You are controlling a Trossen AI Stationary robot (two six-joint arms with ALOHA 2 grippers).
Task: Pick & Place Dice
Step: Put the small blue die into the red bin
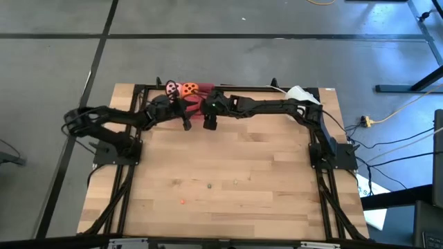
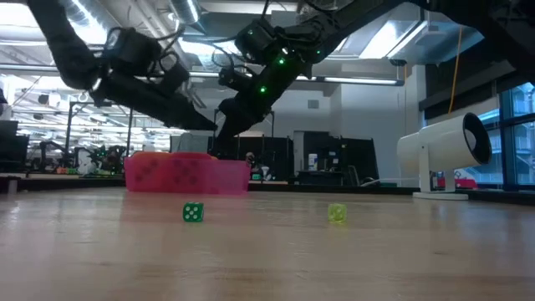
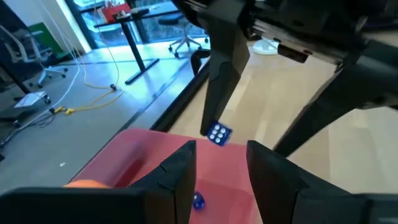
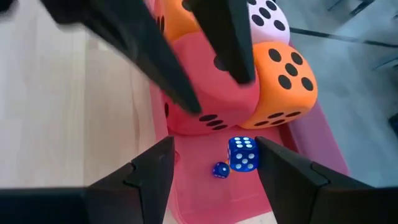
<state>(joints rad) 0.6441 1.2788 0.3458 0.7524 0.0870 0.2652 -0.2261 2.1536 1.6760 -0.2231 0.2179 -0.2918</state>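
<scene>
The soft dice sit packed in the far end of the red tray [image 4: 198,198]: a red die [image 4: 208,93], an orange die [image 4: 283,78], a pink die [image 4: 268,15] and a second orange die [image 4: 178,9]. In the high view the pink die [image 1: 171,88] and an orange die [image 1: 190,88] show by the table's far edge. My right gripper [image 4: 216,180] is open above the tray floor, with one tiny blue pip cube clinging to a fingertip and another lying below. My left gripper [image 3: 219,171] is open too, hovering over the tray [image 3: 143,152] beside the dice, and faces the right one.
Tiny coloured pip cubes lie loose on the bare wood nearer the table's front: a green one [image 2: 193,212] and a yellow one [image 2: 337,214]. A white device [image 2: 447,150] stands at the far right corner. Both arms crowd the tray [image 2: 188,174] at the far edge.
</scene>
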